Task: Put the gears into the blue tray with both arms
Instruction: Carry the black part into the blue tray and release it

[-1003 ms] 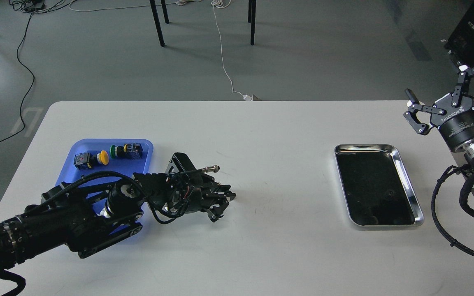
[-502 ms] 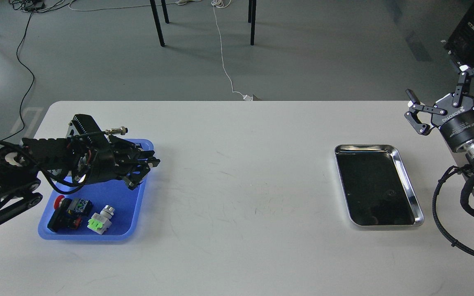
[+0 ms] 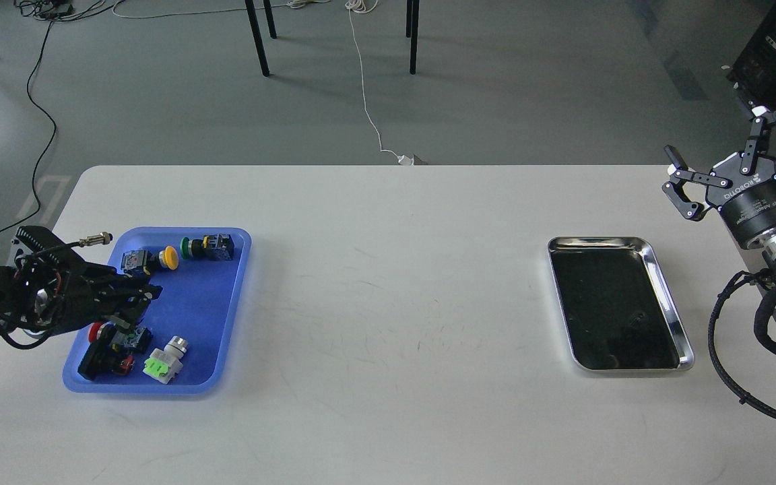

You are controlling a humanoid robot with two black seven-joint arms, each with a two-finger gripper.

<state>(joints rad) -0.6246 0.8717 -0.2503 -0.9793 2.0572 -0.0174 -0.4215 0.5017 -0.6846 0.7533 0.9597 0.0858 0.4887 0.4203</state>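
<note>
Right fingers [image 3: 731, 158] spread, empty, hovering just beyond steel tray [image 3: 667, 296]; left fingers [image 3: 133, 302] state unclear, over blue tray [image 3: 226, 316]. Gears not discernible.

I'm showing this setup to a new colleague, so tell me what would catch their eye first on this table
The blue tray at the table's left stands out, holding colour-capped push-button switches in yellow, green and red. The left gripper hangs over the tray's left edge. On the right, a shiny steel tray with a dark inside lies near the open right gripper, raised at the table's far right edge.
</note>
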